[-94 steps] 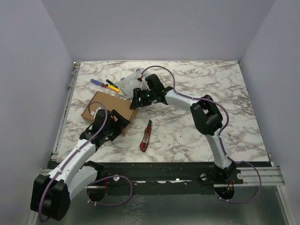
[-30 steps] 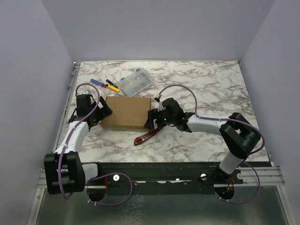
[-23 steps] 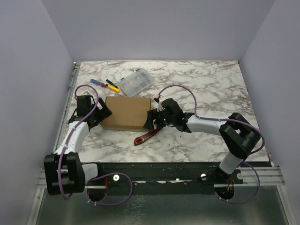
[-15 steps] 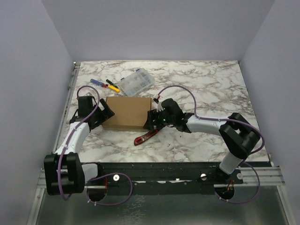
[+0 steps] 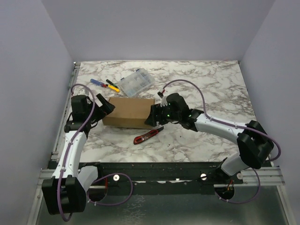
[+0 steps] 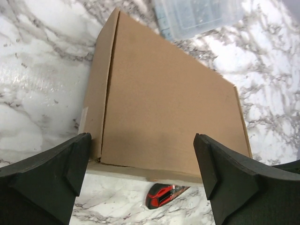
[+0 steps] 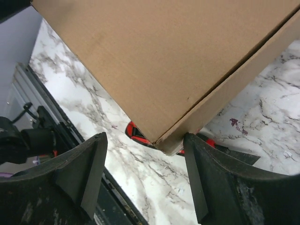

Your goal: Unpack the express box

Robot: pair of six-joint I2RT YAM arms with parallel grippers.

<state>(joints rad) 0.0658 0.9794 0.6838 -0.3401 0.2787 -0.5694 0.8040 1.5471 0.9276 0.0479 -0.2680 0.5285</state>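
The express box (image 5: 129, 108) is a flat brown cardboard mailer, lid shut, left of the table's middle. It fills the left wrist view (image 6: 168, 108) and the right wrist view (image 7: 154, 51). My left gripper (image 5: 104, 108) is open at the box's left end, its fingers spread wide over the box's edge (image 6: 141, 137). My right gripper (image 5: 153, 115) is partly shut at the box's right end. A box corner sits between its fingers (image 7: 145, 136), and the right finger (image 7: 211, 178) is against the box's side. The corner hangs above a red box cutter (image 7: 136, 133).
The red and black box cutter (image 5: 146, 135) lies just in front of the box and shows below its edge in the left wrist view (image 6: 164, 194). A clear plastic compartment case (image 5: 136, 82) and some screwdrivers (image 5: 105, 85) lie behind the box. A metal rail (image 5: 65, 108) runs along the table's left edge.
The box has turned square between the arms, then shifted slightly back and right and looks raised. The left arm has risen and straightened. The right arm has stretched out, its elbow swinging right.
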